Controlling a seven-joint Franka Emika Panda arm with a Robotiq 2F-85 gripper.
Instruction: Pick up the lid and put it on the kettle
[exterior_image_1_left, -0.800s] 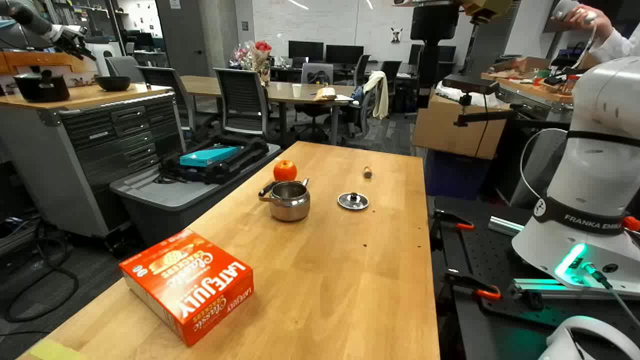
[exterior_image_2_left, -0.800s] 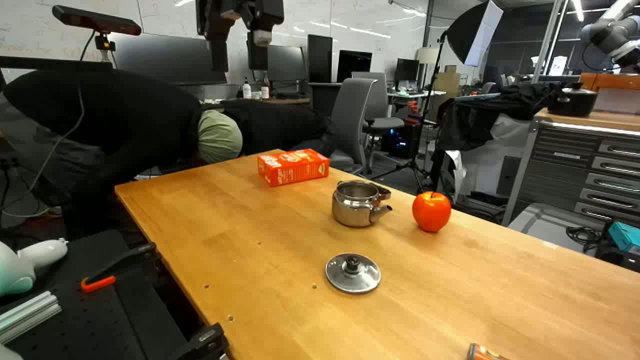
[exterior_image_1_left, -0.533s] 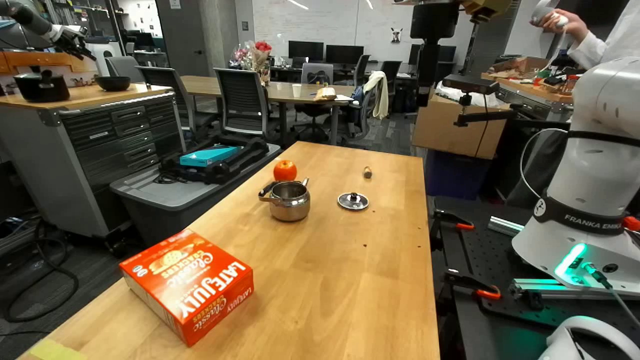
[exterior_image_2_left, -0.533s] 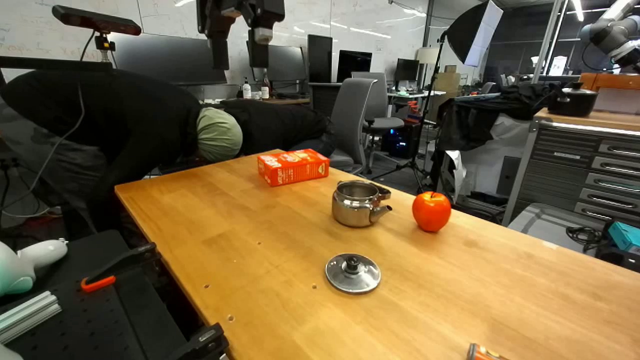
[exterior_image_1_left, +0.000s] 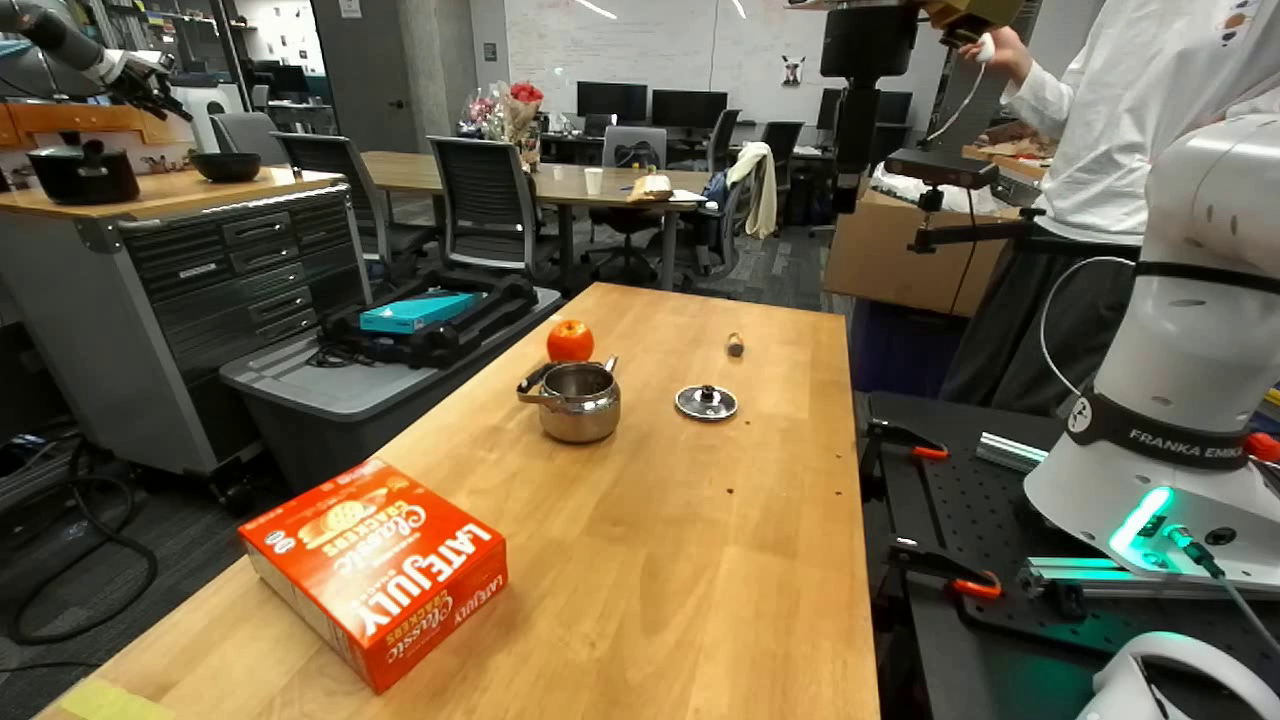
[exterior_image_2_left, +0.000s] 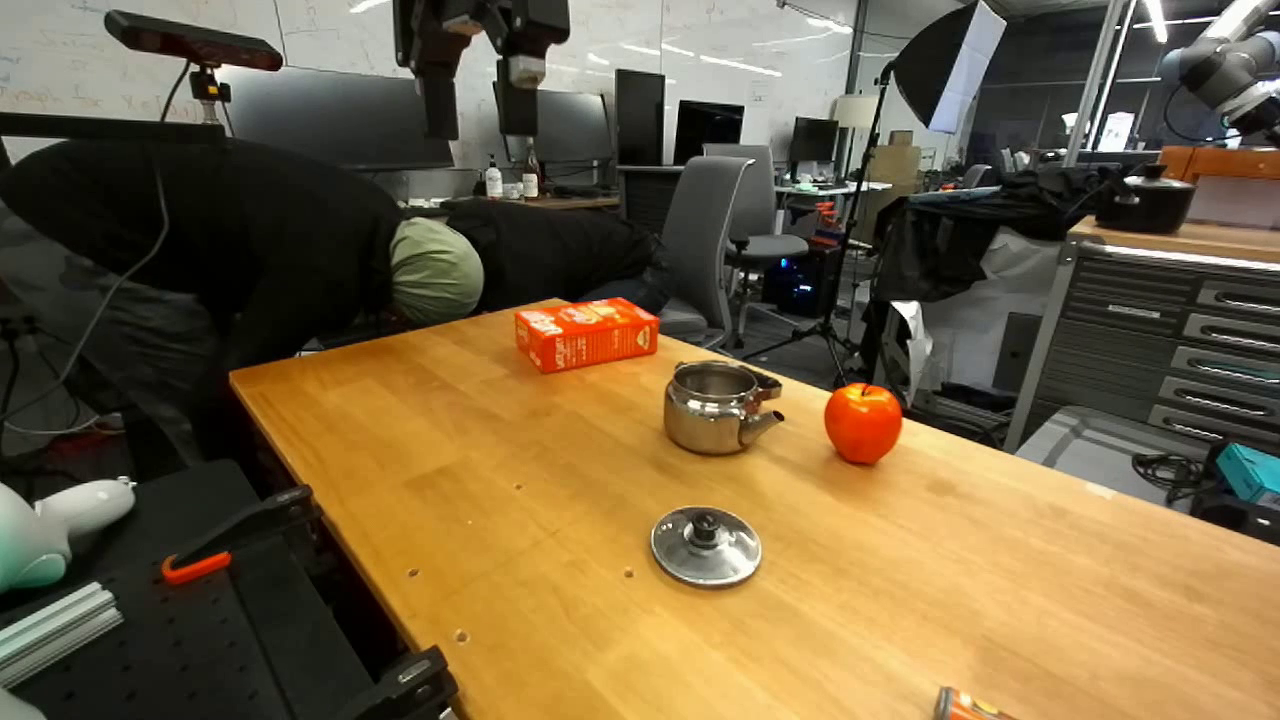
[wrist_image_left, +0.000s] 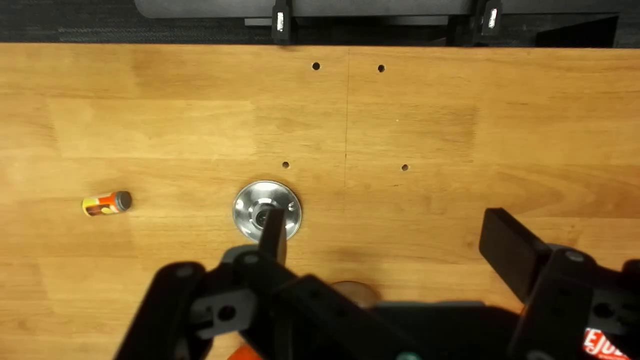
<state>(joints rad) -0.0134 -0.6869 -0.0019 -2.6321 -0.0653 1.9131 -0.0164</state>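
The lid (exterior_image_1_left: 706, 402) lies flat on the table with its dark knob up; it also shows in an exterior view (exterior_image_2_left: 706, 560) and in the wrist view (wrist_image_left: 250, 205), partly behind a finger. The shiny steel kettle (exterior_image_1_left: 582, 410) stands upright and uncovered beside it, also in an exterior view (exterior_image_2_left: 710, 415). In the wrist view only a piece of the kettle (wrist_image_left: 356, 291) shows past the gripper. My gripper (exterior_image_2_left: 478, 133) hangs high above the table, apart from both things. In the wrist view my gripper (wrist_image_left: 385, 215) is wide open with nothing between its fingers.
A red-orange apple (exterior_image_2_left: 863, 424) stands close to the kettle on its spout side. An orange cracker box (exterior_image_1_left: 375, 570) lies on the kettle's other side. A small labelled cylinder (wrist_image_left: 106, 203) lies beyond the lid. Clamps (exterior_image_1_left: 945, 570) grip the table's robot-side edge.
In an exterior view, a person in white behind the arm has moved left, a white device in hand. The gripper, lid and kettle have not visibly moved.
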